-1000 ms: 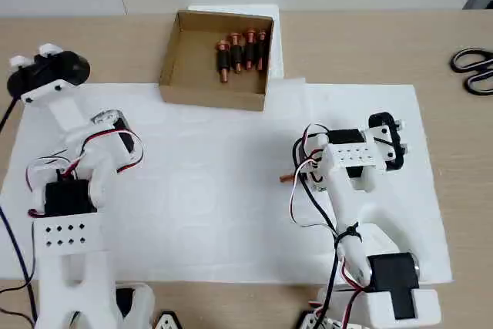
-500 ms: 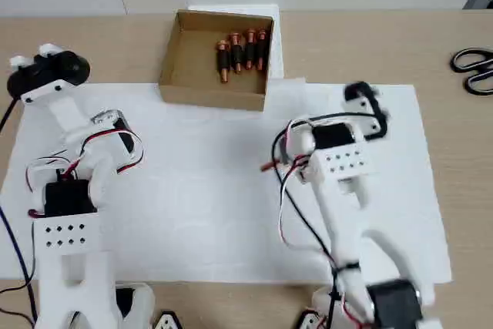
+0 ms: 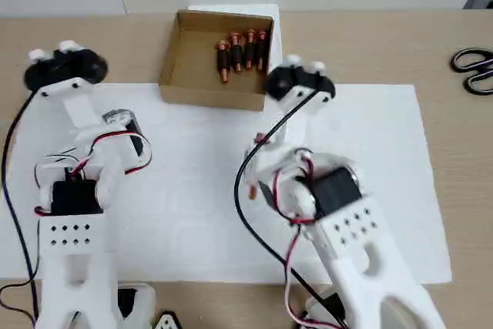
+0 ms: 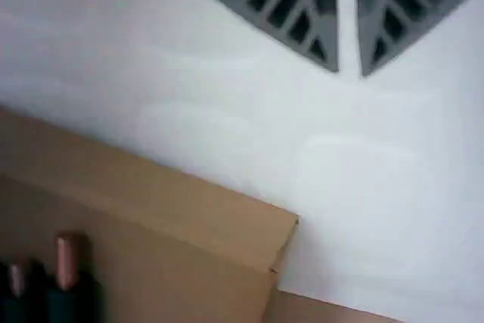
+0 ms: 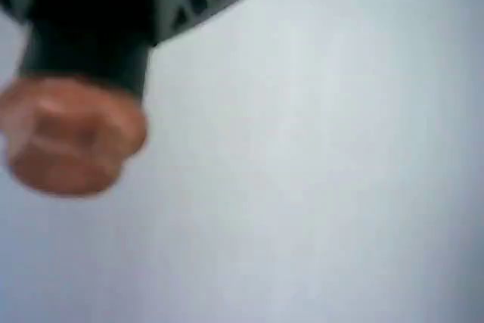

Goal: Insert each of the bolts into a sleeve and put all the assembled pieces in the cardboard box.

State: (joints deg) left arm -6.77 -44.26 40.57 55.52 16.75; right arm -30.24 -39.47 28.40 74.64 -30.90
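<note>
Far left: left pincer (image 4: 348,66), clenched to a mere slit between its grey fingers, nothing in it, hanging above the white sheet (image 3: 185,190) near the sheet's back corner, off to the side of the cardboard box (image 3: 209,98). No share in the work at hand, to judge by that.

Back of the tabletop (image 3: 370,44), left of centre: the cardboard box, open at the top, with four finished pieces (image 3: 242,50) lying side by side in its right-hand part, each a copper bolt (image 3: 224,75) through a black sleeve (image 3: 223,58). Counted as done.

Centre: right pincer (image 5: 113,13), grasping a fifth piece (image 5: 72,134) by the black sleeve, copper bolt head poking out of the end. Held above the white sheet in front of the box, short of the front wall and not yet over the opening. Bolt already seated in the sleeve, so the joining seemingly finished here too.

Far right, on bare tabletop: a pair of scissors (image 3: 473,68), well apart from everything else.

Left to do, as a judgement: carry the fifth piece over the front wall, let go above the free floor beside the other four, pull back. Close to the end, assuming no more pieces to come
</note>
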